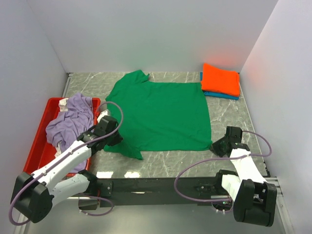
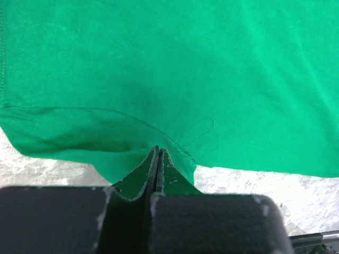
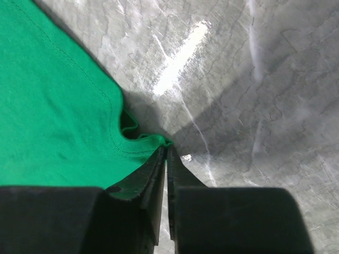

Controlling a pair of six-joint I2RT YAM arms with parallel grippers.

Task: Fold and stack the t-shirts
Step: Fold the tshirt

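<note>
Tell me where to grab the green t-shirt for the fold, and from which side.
Grip the two corners of its near edge, coming from the arms' side. The green t-shirt lies spread flat with that edge closest. The left gripper and right gripper pinch there, jaws shut on cloth.

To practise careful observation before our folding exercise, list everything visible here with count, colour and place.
green t-shirt: one, bright green, spread flat mid-table
orange t-shirt: one, orange, folded, far right corner
blue t-shirt: one, blue, under the orange, edge showing
lavender t-shirt: one, pale purple, crumpled in tray
red tray: one, red, table's left side
table: one, grey marbled
left gripper: one, black, shut on green t-shirt's near left edge
right gripper: one, black, shut on its near right corner
</note>
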